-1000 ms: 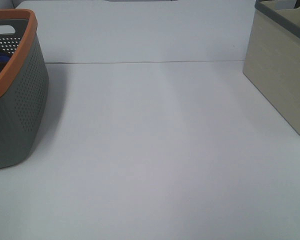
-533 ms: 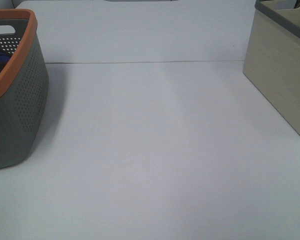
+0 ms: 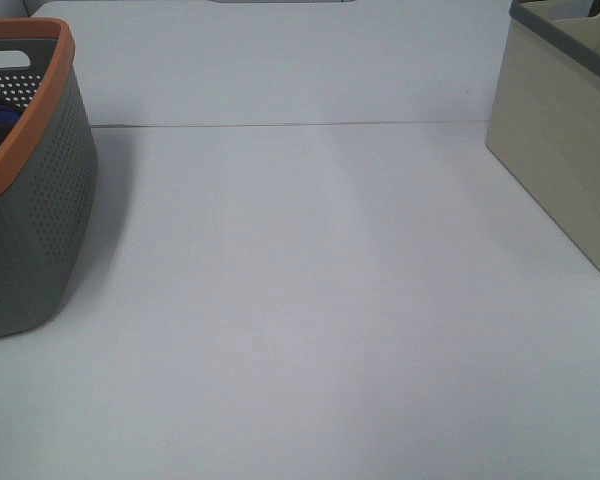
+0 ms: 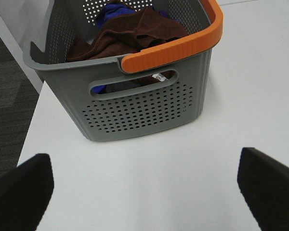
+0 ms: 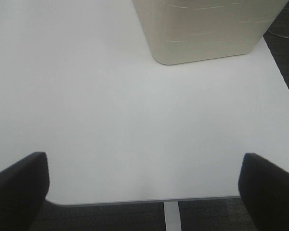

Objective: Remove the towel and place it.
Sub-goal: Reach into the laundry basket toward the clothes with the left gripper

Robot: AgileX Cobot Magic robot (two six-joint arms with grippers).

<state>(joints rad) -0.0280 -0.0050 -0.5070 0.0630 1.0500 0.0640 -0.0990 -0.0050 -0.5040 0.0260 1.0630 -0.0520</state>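
Observation:
A grey perforated basket (image 3: 25, 190) with an orange rim stands at the table's left edge. In the left wrist view the basket (image 4: 135, 103) holds a crumpled brown towel (image 4: 135, 31) over blue cloth (image 4: 108, 12). My left gripper (image 4: 144, 192) is open and empty, hovering over the table in front of the basket. My right gripper (image 5: 144, 192) is open and empty above the table's near edge, short of the beige bin (image 5: 207, 26). Neither gripper shows in the exterior high view.
The beige bin (image 3: 565, 130) with a grey rim stands at the table's right side. The white table (image 3: 310, 300) stretches between basket and bin. Its near edge and dark floor (image 5: 135, 216) show in the right wrist view.

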